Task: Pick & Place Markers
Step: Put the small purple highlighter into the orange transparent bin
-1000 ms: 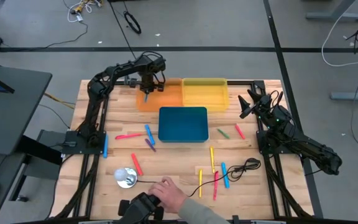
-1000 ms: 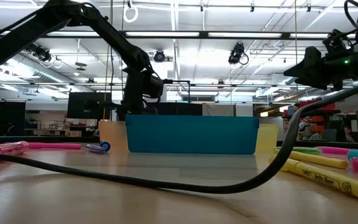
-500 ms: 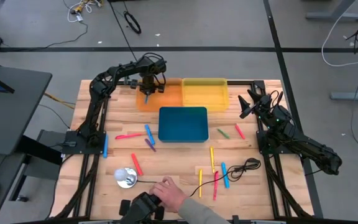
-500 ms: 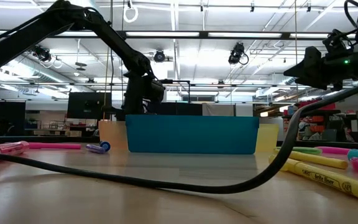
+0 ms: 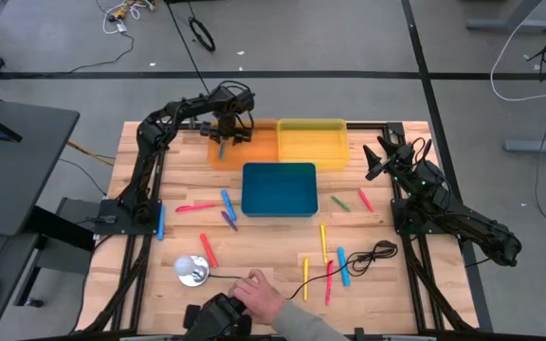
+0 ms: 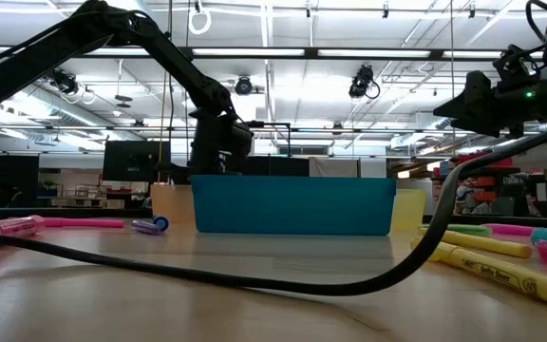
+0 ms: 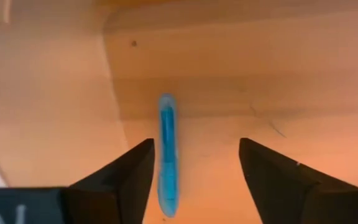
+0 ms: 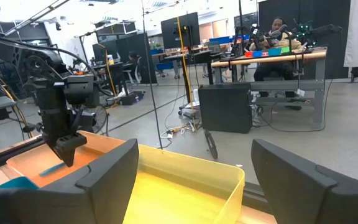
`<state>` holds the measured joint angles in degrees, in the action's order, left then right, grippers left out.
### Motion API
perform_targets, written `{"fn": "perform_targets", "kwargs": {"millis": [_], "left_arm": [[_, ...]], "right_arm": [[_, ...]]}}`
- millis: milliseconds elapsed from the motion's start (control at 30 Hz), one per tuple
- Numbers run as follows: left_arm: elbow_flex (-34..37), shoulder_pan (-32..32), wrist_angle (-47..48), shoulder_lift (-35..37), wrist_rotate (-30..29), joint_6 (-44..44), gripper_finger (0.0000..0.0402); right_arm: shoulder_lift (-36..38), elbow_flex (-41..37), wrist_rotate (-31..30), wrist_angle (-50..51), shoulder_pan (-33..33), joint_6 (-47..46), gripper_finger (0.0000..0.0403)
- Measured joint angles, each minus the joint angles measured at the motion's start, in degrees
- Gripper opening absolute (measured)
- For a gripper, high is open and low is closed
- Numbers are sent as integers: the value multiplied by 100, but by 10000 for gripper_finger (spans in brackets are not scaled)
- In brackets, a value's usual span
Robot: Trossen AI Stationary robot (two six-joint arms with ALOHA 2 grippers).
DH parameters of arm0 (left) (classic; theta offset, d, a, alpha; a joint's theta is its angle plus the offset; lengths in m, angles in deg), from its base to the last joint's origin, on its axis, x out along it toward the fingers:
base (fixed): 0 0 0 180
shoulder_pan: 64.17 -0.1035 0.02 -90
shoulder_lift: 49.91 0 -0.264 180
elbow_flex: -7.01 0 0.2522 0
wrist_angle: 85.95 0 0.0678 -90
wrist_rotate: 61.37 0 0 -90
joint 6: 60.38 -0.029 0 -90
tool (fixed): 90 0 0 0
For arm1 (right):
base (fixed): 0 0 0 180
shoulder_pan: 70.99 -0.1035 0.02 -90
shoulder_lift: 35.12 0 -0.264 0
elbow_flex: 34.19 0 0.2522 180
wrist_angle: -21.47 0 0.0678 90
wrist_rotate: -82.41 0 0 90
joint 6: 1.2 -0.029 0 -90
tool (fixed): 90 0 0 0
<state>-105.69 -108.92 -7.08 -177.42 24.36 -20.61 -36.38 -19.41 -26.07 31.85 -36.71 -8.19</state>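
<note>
My left gripper (image 5: 224,134) hangs open over the left part of the orange bin (image 5: 259,152). A blue marker (image 7: 166,152) lies on the bin's floor below it, close to one finger and apart from both. Other markers lie loose on the table: pink (image 5: 193,207), blue (image 5: 227,201) and purple (image 5: 229,220) left of the blue bin (image 5: 279,188); green (image 5: 340,203), red (image 5: 365,200) and yellow (image 5: 323,242) to its right. My right gripper (image 8: 194,155) waits open in the air near the table's right edge, right of the yellow bin (image 5: 313,142).
A black cable (image 5: 368,256) winds among the markers at the near right. A person's hand (image 5: 259,296) rests at the near edge beside a shiny round thing (image 5: 193,270). The three bins stand close together at the table's far middle.
My left gripper has opened over the orange bin and let go of the blue marker. The marker, which hung from the fingers before, now lies on the bin's floor.
</note>
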Motion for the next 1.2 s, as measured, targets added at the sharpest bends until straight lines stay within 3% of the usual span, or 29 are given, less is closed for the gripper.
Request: {"fn": "perform_targets", "kwargs": {"millis": [200, 633, 1200], "left_arm": [[0, 2, -44, 0, 151, -7, 275], [0, 0, -42, 27, 157, -80, 276], [-2, 85, -106, 1111, -39, -1048, 275]], "right_arm": [[0, -2, 0, -2, 2, 0, 314], [0, -2, 0, 0, 0, 0, 314], [-1, 0, 0, 0, 0, 0, 314]]}}
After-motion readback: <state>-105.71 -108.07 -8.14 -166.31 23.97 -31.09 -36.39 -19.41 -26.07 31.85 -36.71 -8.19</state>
